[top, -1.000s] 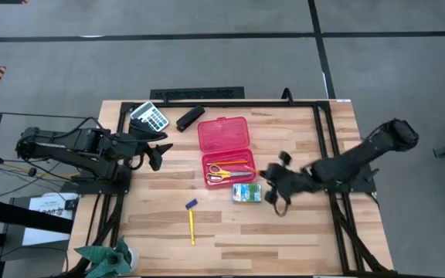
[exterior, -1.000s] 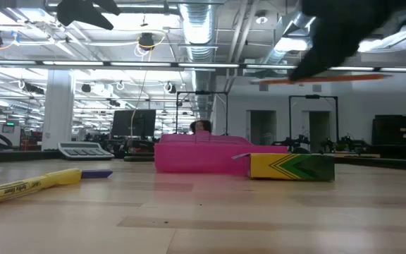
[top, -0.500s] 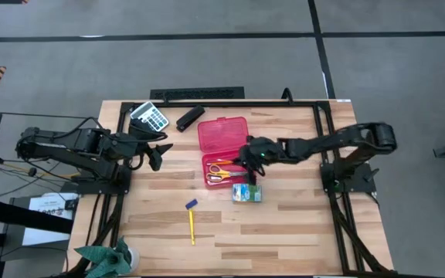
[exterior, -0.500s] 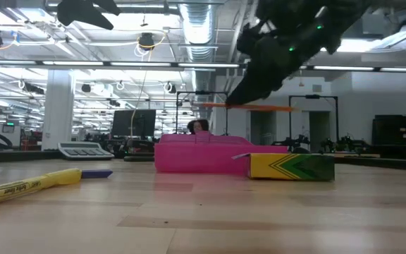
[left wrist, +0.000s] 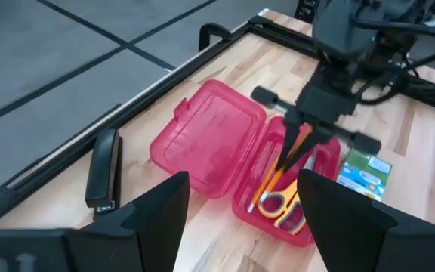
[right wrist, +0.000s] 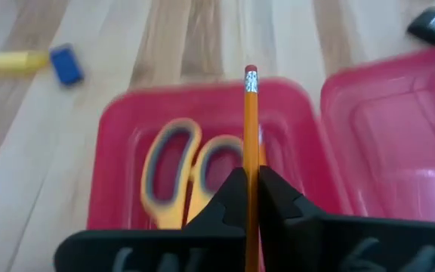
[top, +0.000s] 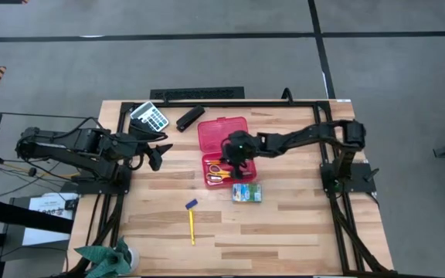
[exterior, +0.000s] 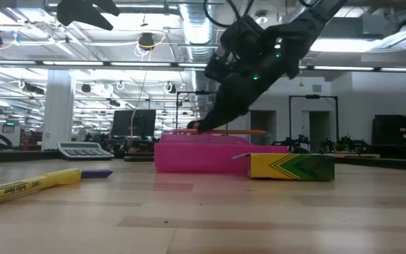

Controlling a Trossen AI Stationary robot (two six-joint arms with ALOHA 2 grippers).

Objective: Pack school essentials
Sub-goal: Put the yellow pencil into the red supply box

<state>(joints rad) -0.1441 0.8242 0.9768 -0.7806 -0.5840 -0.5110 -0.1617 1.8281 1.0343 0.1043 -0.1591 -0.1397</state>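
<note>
An open pink case (top: 224, 150) lies mid-table, its lid (top: 222, 133) folded toward the far edge. The tray (right wrist: 127, 143) holds the yellow-handled scissors (right wrist: 171, 170) and something orange beside them. My right gripper (top: 236, 148) hangs over the tray, shut on an orange pencil (right wrist: 251, 128). A green-and-white packet (top: 246, 193) rests flat just near of the case. The yellow pen (top: 191, 225) and a tiny blue piece (top: 191, 205) lie toward the near edge. My left gripper (top: 159, 154) waits open at the table's left side. My right gripper pinches the orange pencil's shaft (right wrist: 251, 177) between its two fingers (right wrist: 232, 198). The fingers slant down from the table's right. The pencil is lifted clear and lies level (exterior: 235, 132) just above the pink tray, its eraser end (right wrist: 251, 73) pointing toward the table's left.
A grey calculator (top: 150, 117) and a black stapler (top: 190, 117) lie at the far left of the table, beyond the case lid. A black frame (top: 327, 154) runs along the table's right and far edges. Bare wood (top: 284, 232) shows near the near-right corner.
My right gripper has carried the pencil from beside the packet toward the table's left and far edge, to above the case tray. It has also come down, so the pencil now hangs just over the case rim. It has stayed shut on the pencil.
</note>
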